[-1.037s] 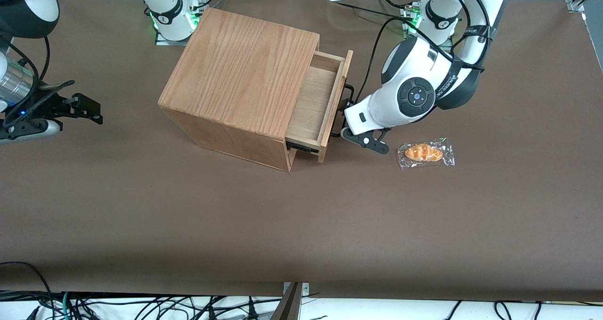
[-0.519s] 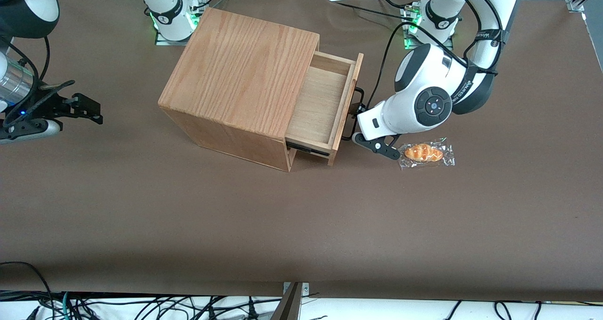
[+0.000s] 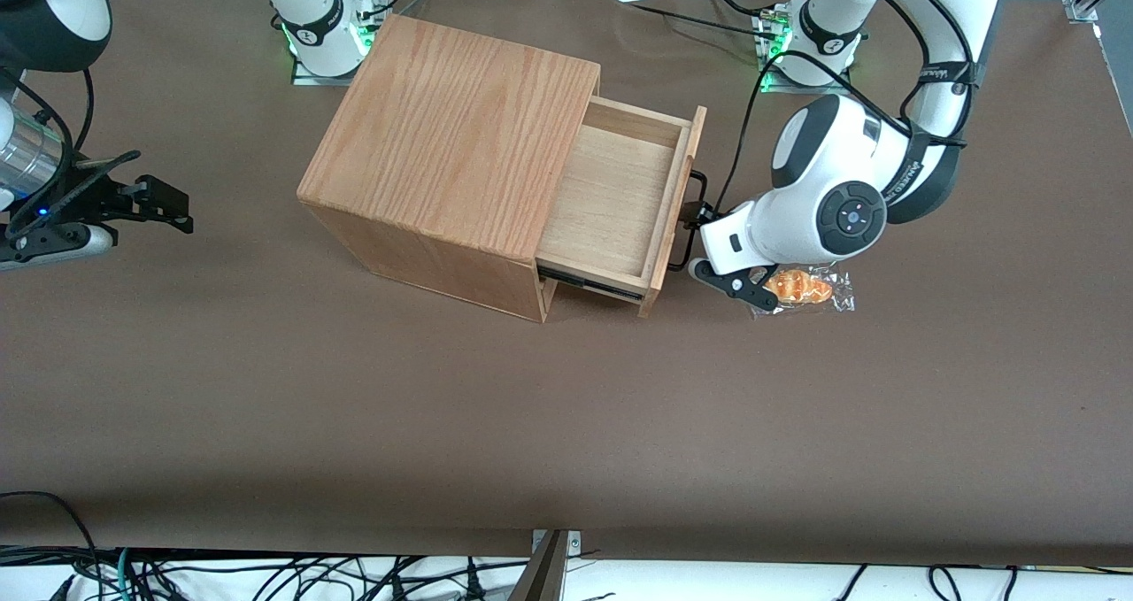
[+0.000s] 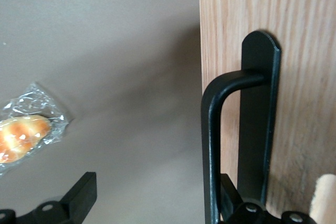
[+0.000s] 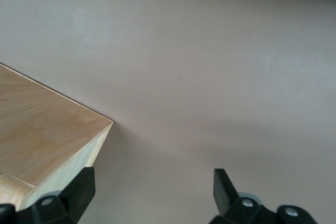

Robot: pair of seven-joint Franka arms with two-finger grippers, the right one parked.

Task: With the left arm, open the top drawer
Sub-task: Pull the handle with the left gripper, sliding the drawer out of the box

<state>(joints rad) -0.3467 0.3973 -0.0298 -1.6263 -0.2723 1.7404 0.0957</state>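
The top drawer (image 3: 620, 198) stood pulled well out of the oak box (image 3: 451, 154), in the upper middle of the front view, its inside empty. Its black wire handle (image 3: 686, 220) ran along the drawer front, crosswise to the pull direction. The gripper (image 3: 704, 238) of the left arm (image 3: 828, 211) was right at this handle, on the side away from the box; its fingers (image 4: 79, 200) were spread apart, one hooked inside the bar. Just beside it lay a wrapped bread roll (image 3: 801, 287). I judged that further pulling would go straight away from the box.
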